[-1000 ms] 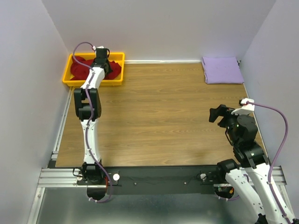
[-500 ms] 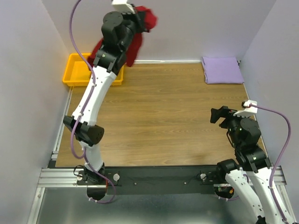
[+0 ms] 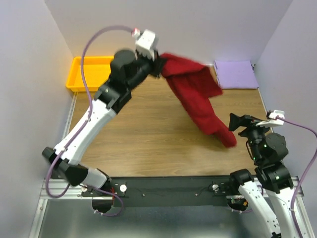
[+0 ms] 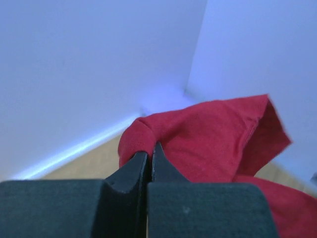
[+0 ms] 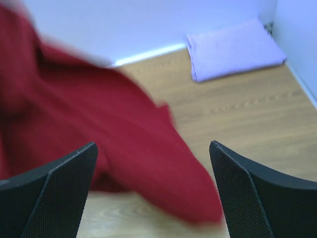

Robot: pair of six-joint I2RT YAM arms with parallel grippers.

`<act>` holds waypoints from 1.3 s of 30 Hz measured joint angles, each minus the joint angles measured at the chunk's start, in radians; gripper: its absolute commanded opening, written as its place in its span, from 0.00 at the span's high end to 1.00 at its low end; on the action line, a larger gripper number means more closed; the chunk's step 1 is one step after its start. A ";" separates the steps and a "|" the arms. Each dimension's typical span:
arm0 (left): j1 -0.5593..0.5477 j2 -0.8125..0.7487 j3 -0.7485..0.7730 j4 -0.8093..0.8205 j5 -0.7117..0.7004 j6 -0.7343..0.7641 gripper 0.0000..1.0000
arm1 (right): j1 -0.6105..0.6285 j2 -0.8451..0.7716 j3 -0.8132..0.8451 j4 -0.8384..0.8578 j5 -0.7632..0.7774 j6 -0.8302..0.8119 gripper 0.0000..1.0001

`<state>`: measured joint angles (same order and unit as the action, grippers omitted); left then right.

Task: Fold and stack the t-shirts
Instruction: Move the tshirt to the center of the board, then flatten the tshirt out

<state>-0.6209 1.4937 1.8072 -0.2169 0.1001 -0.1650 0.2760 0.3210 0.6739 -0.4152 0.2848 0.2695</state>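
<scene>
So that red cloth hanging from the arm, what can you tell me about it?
It is a plain deep-red t-shirt of soft fabric, no print, crumpled and unfolded. The left gripper pinches one bunched edge, holding it above the wooden table; the rest trails in a long drape toward the right gripper.

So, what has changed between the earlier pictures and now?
The left gripper, shut on the red t-shirt, lifted it out of the yellow tray and swung it right; it now hangs above the table, near the open right gripper, which shifted a little. The folded lavender t-shirt stayed in the far right corner.
</scene>
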 measured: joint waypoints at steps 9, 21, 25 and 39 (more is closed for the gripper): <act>0.074 -0.475 -0.824 -0.018 -0.418 -0.076 0.28 | 0.000 0.074 0.128 0.015 -0.127 -0.042 0.00; 0.190 -0.460 -1.023 0.027 -0.396 -0.208 0.27 | 0.000 0.659 0.134 0.019 -0.533 0.029 0.02; 0.198 -0.460 -1.054 0.091 -0.396 -0.194 0.27 | 0.000 0.765 0.119 0.017 -0.563 0.043 0.14; 0.224 -0.416 -1.096 0.132 -0.368 -0.176 0.27 | 0.000 1.103 0.100 0.122 -0.655 0.076 0.28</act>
<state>-0.3973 1.0775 0.7109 -0.0845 -0.2680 -0.3412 0.2764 1.4239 0.7738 -0.2932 -0.3698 0.3454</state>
